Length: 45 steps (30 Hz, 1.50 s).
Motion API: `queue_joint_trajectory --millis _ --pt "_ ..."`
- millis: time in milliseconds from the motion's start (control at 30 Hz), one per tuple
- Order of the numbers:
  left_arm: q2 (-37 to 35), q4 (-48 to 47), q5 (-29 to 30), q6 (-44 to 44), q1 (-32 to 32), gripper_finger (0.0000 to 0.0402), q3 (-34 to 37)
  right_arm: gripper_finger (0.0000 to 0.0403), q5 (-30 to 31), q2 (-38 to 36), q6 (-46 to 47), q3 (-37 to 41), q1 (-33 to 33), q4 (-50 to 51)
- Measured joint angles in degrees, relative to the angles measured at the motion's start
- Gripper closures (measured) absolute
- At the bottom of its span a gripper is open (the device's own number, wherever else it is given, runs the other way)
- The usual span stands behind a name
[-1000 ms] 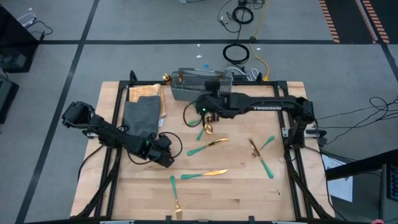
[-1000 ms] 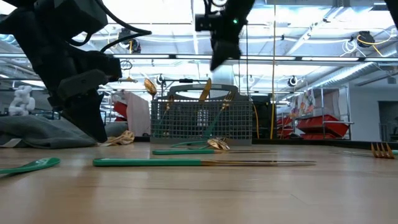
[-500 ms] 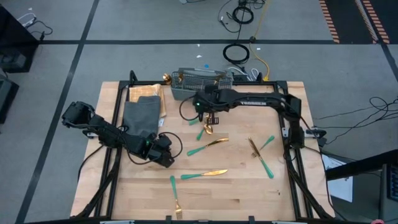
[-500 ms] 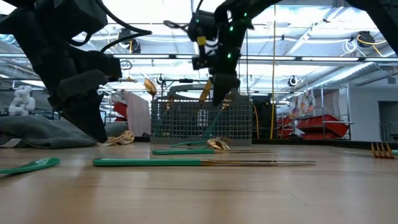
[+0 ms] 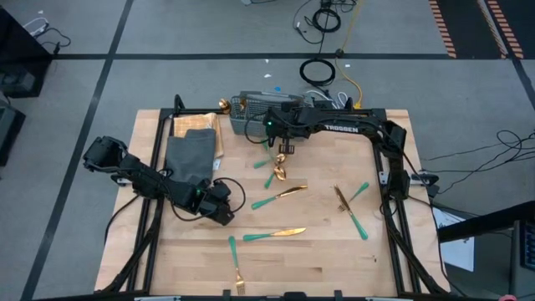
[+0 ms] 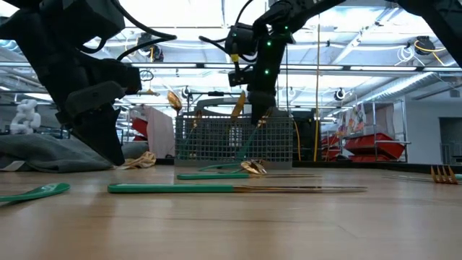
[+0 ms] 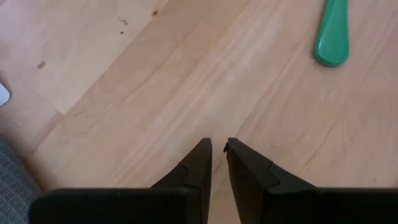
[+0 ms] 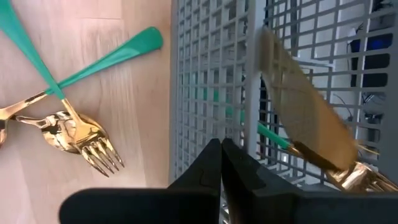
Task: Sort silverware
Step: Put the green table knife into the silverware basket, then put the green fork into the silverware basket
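The silverware has gold heads and teal handles. A spoon and a fork point(image 5: 276, 171) lie crossed in front of the grey mesh basket point(image 5: 266, 110), and they also show in the right wrist view, the fork head point(image 8: 94, 149) down on the wood. More pieces lie mid-table: a knife point(image 5: 280, 195), a knife point(image 5: 274, 235), a fork point(image 5: 236, 266) and a group point(image 5: 351, 205). A gold knife point(image 8: 305, 118) stands inside the basket. My right gripper point(image 5: 284, 150) point(image 8: 219, 152) point(image 6: 261, 119) hovers shut and empty at the basket's near wall. My left gripper point(image 5: 226, 213) point(image 7: 217, 148) rests low over bare wood, its fingers a narrow gap apart.
A dark grey cloth point(image 5: 189, 155) lies at the far left of the board, just behind my left arm. One teal handle end point(image 7: 331, 34) lies ahead of my left gripper. A black frame point(image 5: 393, 209) borders the board. Cables lie on the floor beyond the far edge.
My right gripper has swung from above the crossed spoon and fork toward the far edge. It has come down from high over the table to the basket's near wall.
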<state>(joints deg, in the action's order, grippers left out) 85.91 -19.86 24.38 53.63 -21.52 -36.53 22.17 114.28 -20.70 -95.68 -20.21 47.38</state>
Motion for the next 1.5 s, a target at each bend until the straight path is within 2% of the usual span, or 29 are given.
queue_joint_trajectory --millis 800,900,1100,1167,1300,1500 --pt "0.0 0.0 0.1 0.0 0.0 0.0343 0.0 0.0403 3.3 0.0 -2.0 0.0 -1.2 -2.5" --pt "0.0 0.0 0.1 0.0 0.0 0.0343 0.0 0.0403 -0.4 -0.2 -1.3 0.0 -0.4 -0.6" --pt "0.0 0.2 0.1 0.0 0.0 0.0343 0.0 0.0398 -14.4 -3.4 1.3 0.0 4.3 6.4" --pt "0.0 0.2 0.1 0.0 0.0 0.0343 0.0 0.0388 -16.3 -4.2 2.1 0.0 6.1 9.2" --pt "0.0 0.6 0.1 0.0 0.0 0.0343 0.0 0.0344 -16.3 -4.0 2.9 0.1 9.9 12.7" --pt "0.0 1.9 0.1 -0.4 0.0 0.0343 0.0 0.0269 -16.3 -3.5 1.7 2.5 12.4 6.8"
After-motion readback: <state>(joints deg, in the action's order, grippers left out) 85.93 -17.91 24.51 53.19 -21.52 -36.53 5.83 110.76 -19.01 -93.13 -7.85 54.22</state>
